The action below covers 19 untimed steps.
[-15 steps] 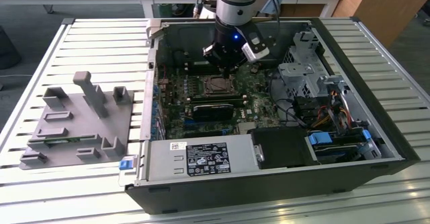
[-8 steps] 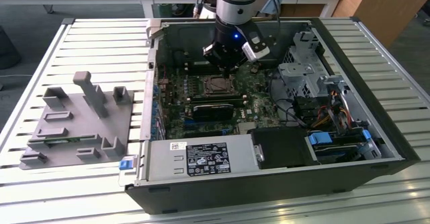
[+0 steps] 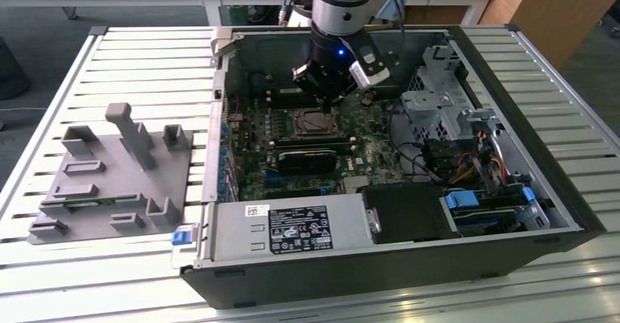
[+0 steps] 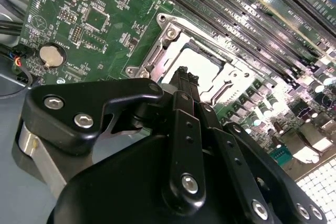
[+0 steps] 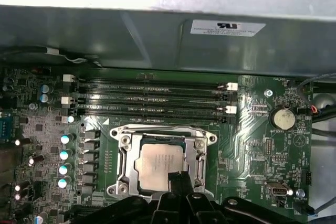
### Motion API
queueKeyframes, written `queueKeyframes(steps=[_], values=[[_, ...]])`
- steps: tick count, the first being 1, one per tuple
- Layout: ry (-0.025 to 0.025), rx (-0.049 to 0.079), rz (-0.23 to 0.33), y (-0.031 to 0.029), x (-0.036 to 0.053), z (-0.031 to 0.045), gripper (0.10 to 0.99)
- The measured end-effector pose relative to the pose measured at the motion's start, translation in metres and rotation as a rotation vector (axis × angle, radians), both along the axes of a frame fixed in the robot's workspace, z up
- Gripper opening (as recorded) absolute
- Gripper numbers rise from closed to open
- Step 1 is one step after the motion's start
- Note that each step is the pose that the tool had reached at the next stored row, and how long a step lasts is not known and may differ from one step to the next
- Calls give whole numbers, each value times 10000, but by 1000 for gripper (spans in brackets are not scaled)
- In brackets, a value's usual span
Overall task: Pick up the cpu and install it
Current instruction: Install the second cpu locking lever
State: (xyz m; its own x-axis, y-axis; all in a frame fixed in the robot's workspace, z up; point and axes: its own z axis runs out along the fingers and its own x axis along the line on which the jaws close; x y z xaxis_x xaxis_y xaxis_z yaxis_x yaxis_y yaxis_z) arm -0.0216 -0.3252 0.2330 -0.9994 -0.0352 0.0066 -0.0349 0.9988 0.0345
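Your cpu sits flat inside the socket on the board, its pale metal top framed by the socket's silver bracket; in the second wrist view the cpu shows as a bright square just past the black fingertips. The gripper hangs right over it, its tip at the cpu's near edge in the first wrist view, and you can see the same tip reaching over the socket rim in the second wrist view. The fingers are together, holding nothing. Just beyond the gripper, on the far side of the socket, run four empty memory slots, and past them the grey case wall. Off to one side of the gripper lies a round coin cell, also seen in the second wrist view. In the exterior view the arm reaches down into the open case, the gripper directly above the socket; well apart, toward the exterior view's left, a grey fixture rests on the slatted table
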Motion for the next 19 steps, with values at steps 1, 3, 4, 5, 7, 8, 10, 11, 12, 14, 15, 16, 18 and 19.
queueKeyframes(steps=[1,3,4,5,7,8,10,11,12,14,15,16,18,19], values=[[0,0,0,-17,0,0,106],[-1,1,0,-57,0,0,106],[1,0,0,-80,0,0,106],[2,0,0,-102,0,0,106],[3,1,0,-135,0,0,106],[3,1,1,-147,0,0,106],[3,0,0,-158,0,0,106],[3,1,-1,-161,-1,0,106],[4,-1,-1,-162,-1,3,106],[4,0,0,-162,0,18,106],[3,1,0,-162,0,29,106],[4,1,0,-162,0,40,106],[1,5,1,-166,0,43,106],[2,5,2,-176,1,44,106]])
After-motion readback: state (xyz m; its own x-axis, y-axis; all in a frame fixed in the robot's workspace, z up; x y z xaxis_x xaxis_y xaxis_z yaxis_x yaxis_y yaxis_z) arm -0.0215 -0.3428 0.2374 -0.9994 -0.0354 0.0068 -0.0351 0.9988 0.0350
